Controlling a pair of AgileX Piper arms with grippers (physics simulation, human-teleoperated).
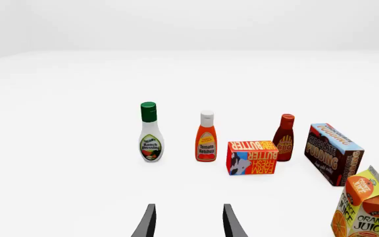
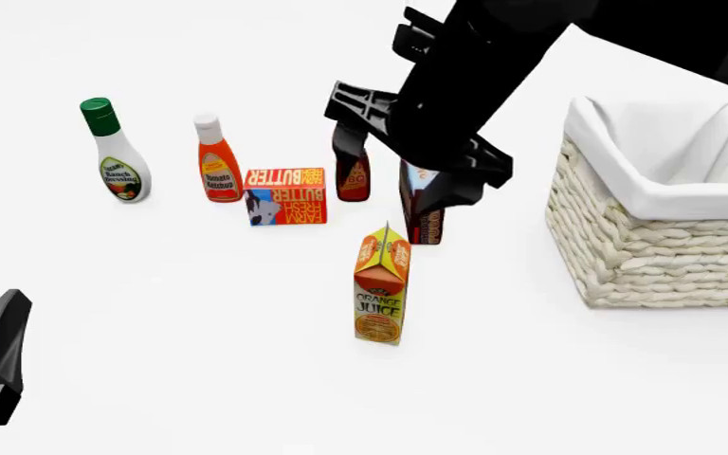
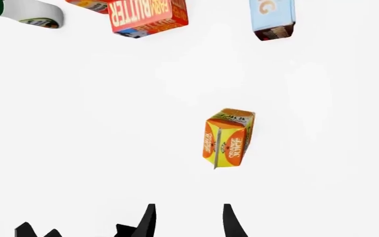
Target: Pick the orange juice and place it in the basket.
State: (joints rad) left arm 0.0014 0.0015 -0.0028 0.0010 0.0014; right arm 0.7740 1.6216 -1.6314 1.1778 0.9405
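Fingers cut off (pudding half-hidden)

- Orange juice: a tall gable-top carton, orange and yellow-green, stands upright on the white desk, lettering facing the camera, below and well clear of the right arm's jaws.
- Basket: large cream wicker, white cloth liner folded over its rim, upright, right of those jaws.
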